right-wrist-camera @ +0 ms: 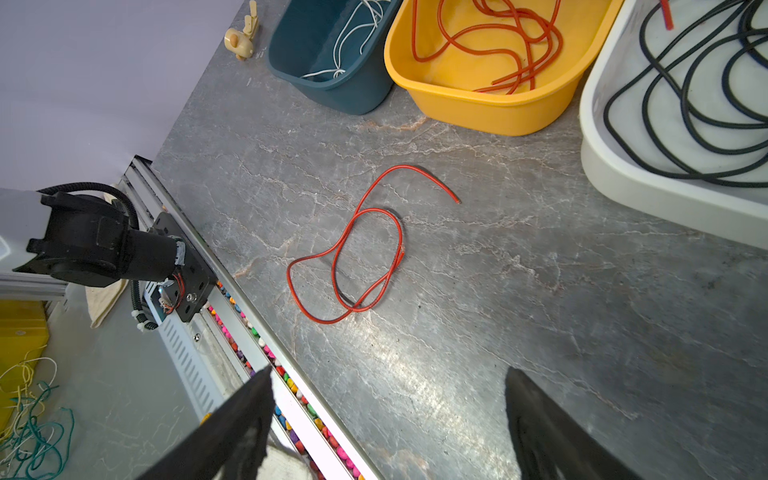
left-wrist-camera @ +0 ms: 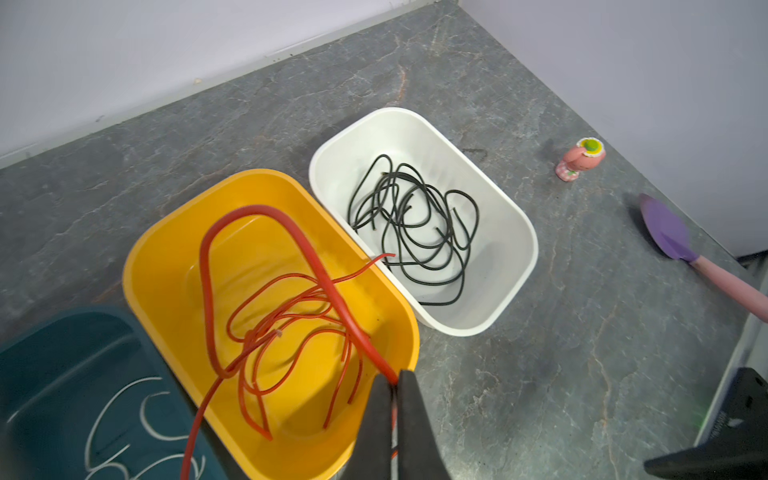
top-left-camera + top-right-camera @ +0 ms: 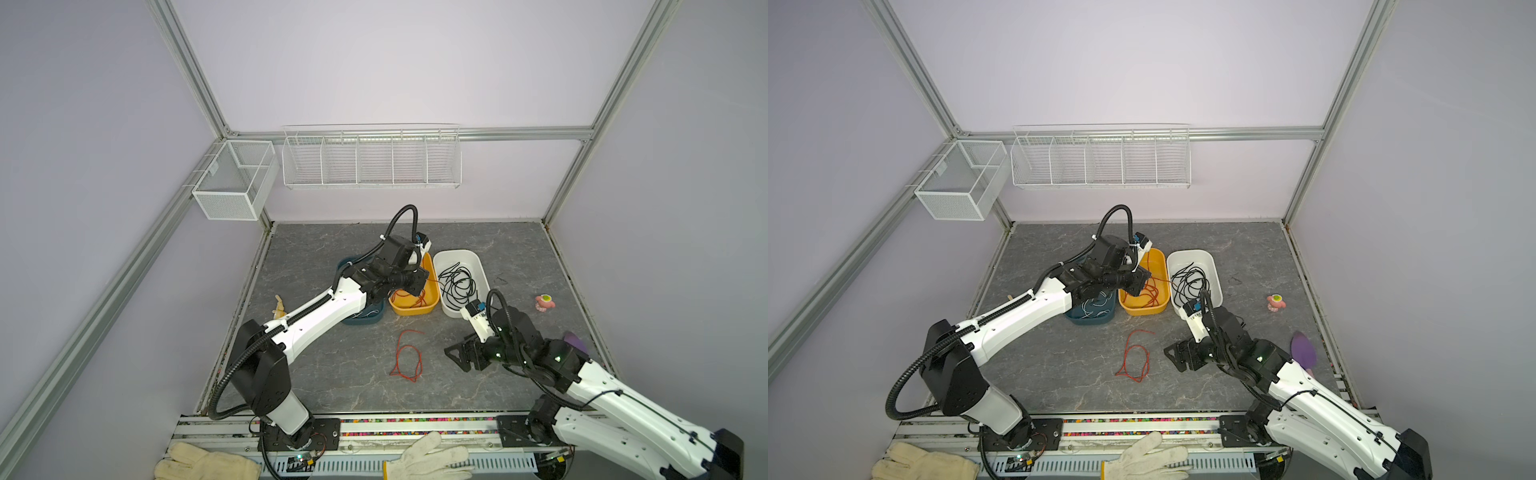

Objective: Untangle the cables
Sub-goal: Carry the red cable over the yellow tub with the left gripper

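Just above the yellow bin (image 2: 166, 257), the left pincer (image 2: 395, 376) is clamped on a red cable (image 2: 257, 209), while the right pincer (image 1: 388, 372) hangs wide open and empty near that bin.

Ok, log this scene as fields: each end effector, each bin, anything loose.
left end effector: shut on held red cable, above yellow bin
right end effector: open, empty, over table
loose red cable: looped on table
yellow bin: more red cables
white bin: black cables
teal bin: white cables

L jaws tight, R jaws wide
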